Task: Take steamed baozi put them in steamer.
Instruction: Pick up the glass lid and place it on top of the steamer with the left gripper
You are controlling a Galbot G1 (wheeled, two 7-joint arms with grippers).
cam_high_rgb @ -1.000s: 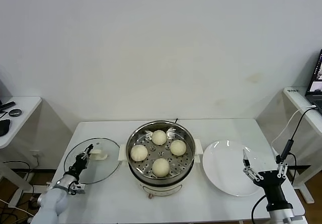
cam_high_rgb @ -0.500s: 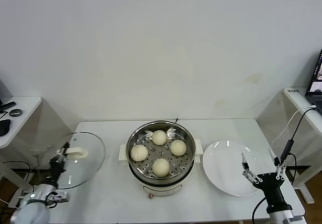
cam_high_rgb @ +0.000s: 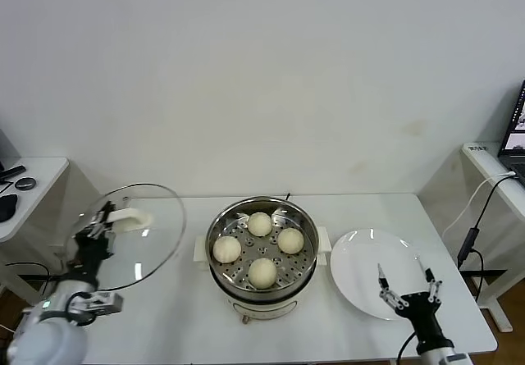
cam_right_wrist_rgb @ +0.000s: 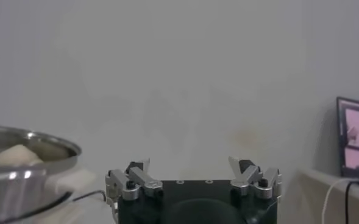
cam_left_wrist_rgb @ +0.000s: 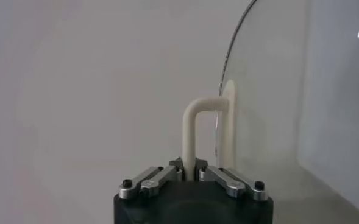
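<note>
White table [cam_high_rgb: 189, 316] against a plain pale wall. Steamer [cam_high_rgb: 262, 256] at centre; four steamed baozi [cam_high_rgb: 262, 272] sit on its perforated tray. Left gripper [cam_high_rgb: 100, 220] is clamped on the white handle of a glass lid [cam_high_rgb: 152, 234], held up, tilted, apparently clear of the table. Right gripper [cam_high_rgb: 405, 288], jaws spread apart and empty, hovers over the white plate [cam_high_rgb: 361, 271]

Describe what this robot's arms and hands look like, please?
Each hand is a black block with two silver metal fingers fixed by dark screws. The left hand sits on a rounded pale grey arm segment with a silver wrist ring. The right hand tops a slim black wrist with a pale band below.
</note>
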